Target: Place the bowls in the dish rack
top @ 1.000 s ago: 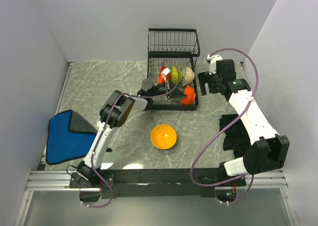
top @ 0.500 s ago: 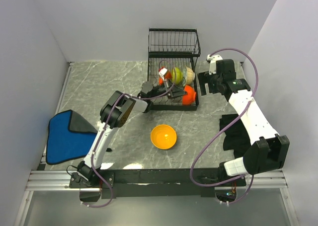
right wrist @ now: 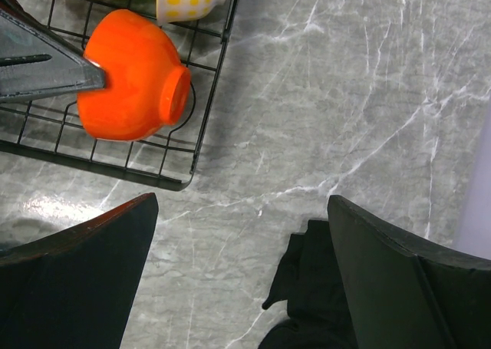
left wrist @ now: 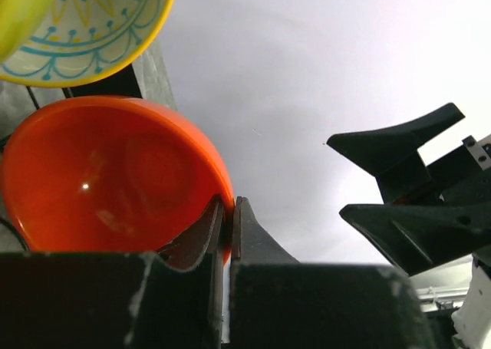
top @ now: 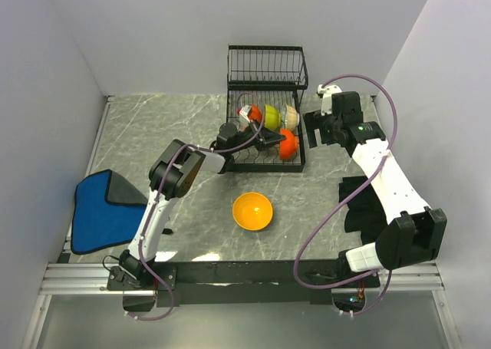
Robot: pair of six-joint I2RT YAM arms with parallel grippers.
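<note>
A red-orange bowl (left wrist: 107,172) is gripped by its rim in the closed left gripper (left wrist: 228,211), on edge in the lower tier of the dish rack (top: 267,65). Placement is judged under way; release is required next. The right gripper (right wrist: 239,211) stands open. An orange bowl (top: 252,211) lies outside the rack.

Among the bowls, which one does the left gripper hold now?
The red-orange bowl in the near right corner of the dish rack, tipped on its side; the left gripper pinches its rim. The lime green bowl, cream bowl and orange bowl are free.
</note>
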